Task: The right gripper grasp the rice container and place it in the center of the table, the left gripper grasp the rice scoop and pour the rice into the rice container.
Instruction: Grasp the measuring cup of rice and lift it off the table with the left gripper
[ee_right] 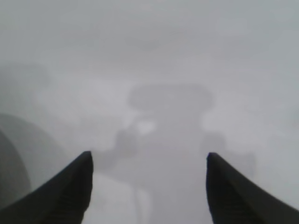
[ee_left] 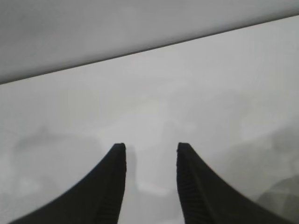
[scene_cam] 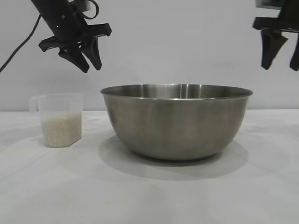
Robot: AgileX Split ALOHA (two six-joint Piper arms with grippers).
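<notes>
Table [scene_cam: 261, 196]: plain white surface, pale wall behind.
Rice container [scene_cam: 176, 122]: steel bowl, centre of table, upright.
Rice scoop [scene_cam: 60, 120]: clear cup left of bowl, apart from it.
Rice [scene_cam: 60, 130]: fills scoop's lower part.
Left gripper [scene_cam: 88, 59]: raised above scoop, fingers parted, empty.
Right gripper [scene_cam: 281, 58]: high at right edge, jaws wide, empty.

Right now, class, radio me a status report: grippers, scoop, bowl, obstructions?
Left gripper open, empty, above clear plastic rice scoop. Right gripper open, empty, high, right of steel bowl. Scoop holds rice, upright, left of bowl. Nothing in the way.
</notes>
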